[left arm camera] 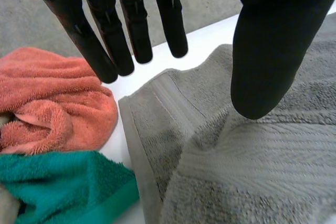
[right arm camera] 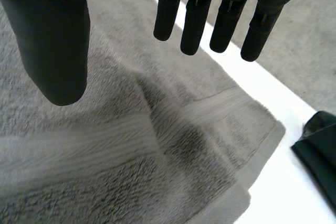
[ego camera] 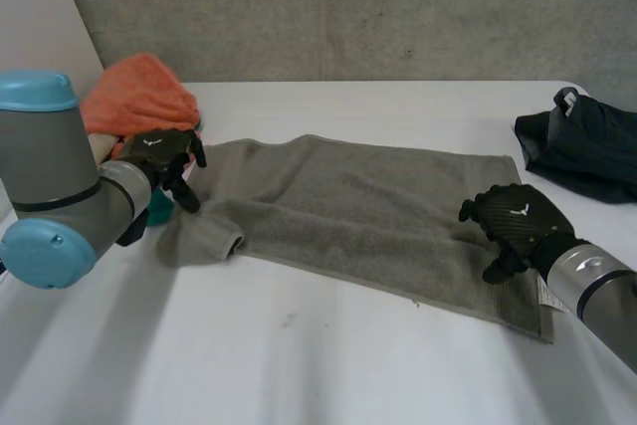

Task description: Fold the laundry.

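Note:
A grey towel (ego camera: 358, 211) lies spread across the white table (ego camera: 299, 365), its left end rumpled and partly turned over. My left hand (ego camera: 164, 161) hovers over that left end, fingers (left arm camera: 134, 19) straight and apart from the thumb, holding nothing; the grey towel's corner (left arm camera: 157, 124) lies under it. My right hand (ego camera: 518, 226) hangs above the towel's right end, near its corner (right arm camera: 252, 140), with straight fingers (right arm camera: 197, 17) and nothing between them and the thumb.
An orange towel (ego camera: 134, 97) and a teal cloth (left arm camera: 58, 184) are piled at the table's left edge beside my left hand. A dark garment (ego camera: 587, 146) lies at the far right. A concrete wall stands behind the table.

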Controlling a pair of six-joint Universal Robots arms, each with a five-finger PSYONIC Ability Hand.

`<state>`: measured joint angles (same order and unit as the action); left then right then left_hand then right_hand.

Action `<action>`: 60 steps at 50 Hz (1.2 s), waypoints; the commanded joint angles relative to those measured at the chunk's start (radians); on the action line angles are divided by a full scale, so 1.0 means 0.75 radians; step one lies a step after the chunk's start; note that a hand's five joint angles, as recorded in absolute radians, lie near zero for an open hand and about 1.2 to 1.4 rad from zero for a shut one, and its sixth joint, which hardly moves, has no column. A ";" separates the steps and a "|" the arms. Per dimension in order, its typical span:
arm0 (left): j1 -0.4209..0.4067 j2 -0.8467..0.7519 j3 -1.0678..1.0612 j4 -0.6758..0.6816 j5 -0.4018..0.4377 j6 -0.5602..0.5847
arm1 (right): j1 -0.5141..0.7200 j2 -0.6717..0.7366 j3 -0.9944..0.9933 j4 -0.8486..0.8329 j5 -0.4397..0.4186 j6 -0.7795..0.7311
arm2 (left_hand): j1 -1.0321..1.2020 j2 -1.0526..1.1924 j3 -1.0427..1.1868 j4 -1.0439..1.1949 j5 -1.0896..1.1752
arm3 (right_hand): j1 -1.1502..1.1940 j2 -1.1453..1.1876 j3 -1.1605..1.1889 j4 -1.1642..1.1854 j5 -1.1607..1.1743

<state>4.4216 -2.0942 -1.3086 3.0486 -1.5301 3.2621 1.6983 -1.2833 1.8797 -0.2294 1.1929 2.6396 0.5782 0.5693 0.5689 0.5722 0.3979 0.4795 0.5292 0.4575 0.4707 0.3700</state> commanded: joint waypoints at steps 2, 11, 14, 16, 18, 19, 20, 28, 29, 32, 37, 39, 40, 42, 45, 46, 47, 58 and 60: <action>-0.001 0.115 -0.108 -0.054 -0.005 0.001 | -0.012 -0.117 -0.023 0.130 0.056 0.113 | 0.633 0.645 0.645 0.641 0.641 | -0.019 -0.085 0.010 -0.007 -0.106; -0.156 0.272 -0.380 0.026 -0.030 0.030 | 0.028 -0.273 0.001 0.484 0.283 0.305 | 0.246 0.258 0.258 0.254 0.254 | -0.219 -0.285 -0.189 -0.207 -0.305; -0.218 0.258 -0.433 0.101 -0.077 0.072 | 0.055 -0.281 0.046 0.547 0.344 0.360 | 0.070 0.082 0.082 0.078 0.078 | -0.223 -0.289 -0.193 -0.211 -0.309; -0.238 0.226 -0.446 0.156 -0.127 0.121 | 0.079 -0.277 0.073 0.535 0.373 0.381 | -0.039 -0.028 -0.027 -0.031 -0.032 | -0.234 -0.300 -0.205 -0.223 -0.321; -0.242 0.195 -0.442 0.191 -0.169 0.158 | 0.114 -0.275 0.114 0.484 0.414 0.385 | -0.095 -0.083 -0.082 -0.087 -0.087 | -0.238 -0.304 -0.209 -0.226 -0.325; -0.242 0.181 -0.436 0.208 -0.187 0.169 | 0.122 -0.271 0.128 0.460 0.428 0.381 | -0.114 -0.102 -0.102 -0.106 -0.107 | -0.234 -0.301 -0.205 -0.223 -0.321; -0.246 0.152 -0.421 0.230 -0.211 0.191 | 0.139 -0.263 0.161 0.399 0.457 0.373 | -0.149 -0.137 -0.137 -0.141 -0.142 | -0.231 -0.297 -0.201 -0.219 -0.317; -0.246 0.013 -0.325 0.269 -0.261 0.222 | 0.165 -0.181 0.296 0.104 0.518 0.177 | -0.251 -0.240 -0.239 -0.244 -0.244 | -0.168 -0.234 -0.138 -0.156 -0.255; -0.246 0.001 -0.315 0.269 -0.265 0.224 | 0.167 -0.169 0.306 0.079 0.520 0.154 | -0.251 -0.240 -0.239 -0.244 -0.244 | -0.168 -0.234 -0.138 -0.156 -0.255; -0.240 -0.044 -0.272 0.271 -0.267 0.228 | 0.153 -0.126 0.337 -0.041 0.506 0.091 | -0.224 -0.212 -0.212 -0.216 -0.217 | -0.102 -0.168 -0.072 -0.090 -0.189; -0.230 -0.079 -0.233 0.281 -0.267 0.240 | 0.141 -0.071 0.339 -0.170 0.490 0.082 | -0.060 -0.048 -0.048 -0.052 -0.052 | 0.031 -0.035 0.061 0.043 -0.055; -0.222 -0.096 -0.215 0.288 -0.271 0.248 | 0.131 -0.044 0.335 -0.213 0.490 0.078 | 0.061 0.073 0.073 0.069 0.069 | 0.098 0.032 0.127 0.110 0.011; -0.218 -0.102 -0.211 0.286 -0.275 0.250 | 0.129 -0.038 0.335 -0.222 0.490 0.076 | 0.116 0.128 0.128 0.124 0.124 | 0.106 0.040 0.135 0.118 0.019; -0.212 -0.110 -0.202 0.286 -0.281 0.253 | 0.127 -0.028 0.333 -0.244 0.490 0.070 | 0.261 0.272 0.273 0.268 0.268 | 0.153 0.087 0.182 0.165 0.066; -0.197 -0.112 -0.196 0.286 -0.287 0.246 | 0.120 -0.009 0.320 -0.277 0.487 0.052 | 0.538 0.550 0.551 0.546 0.546 | 0.235 0.169 0.265 0.247 0.149; -0.191 -0.110 -0.196 0.288 -0.285 0.246 | 0.120 0.001 0.314 -0.293 0.487 0.042 | 0.675 0.687 0.687 0.683 0.683 | 0.239 0.173 0.269 0.251 0.153; -0.185 -0.108 -0.198 0.290 -0.287 0.246 | 0.118 0.009 0.306 -0.303 0.487 0.029 | 0.785 0.797 0.797 0.793 0.792 | 0.243 0.177 0.273 0.255 0.156; -0.136 -0.067 -0.206 0.273 -0.269 0.212 | 0.100 0.067 0.231 -0.334 0.479 0.007 | 1.091 1.103 1.103 1.099 1.098 | 1.038 0.972 1.067 1.050 0.951; -0.132 -0.063 -0.206 0.265 -0.261 0.205 | 0.094 0.069 0.220 -0.334 0.473 0.009 | 1.091 1.103 1.103 1.099 1.098 | 1.222 1.156 1.251 1.234 1.135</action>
<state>4.3085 -2.1555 -1.4619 3.2611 -1.7386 3.4303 1.7841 -1.2429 2.0738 -0.4704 1.5583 2.6426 1.1250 1.1884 1.1855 1.1921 0.9882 0.8468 0.8484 0.8340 0.8318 0.6476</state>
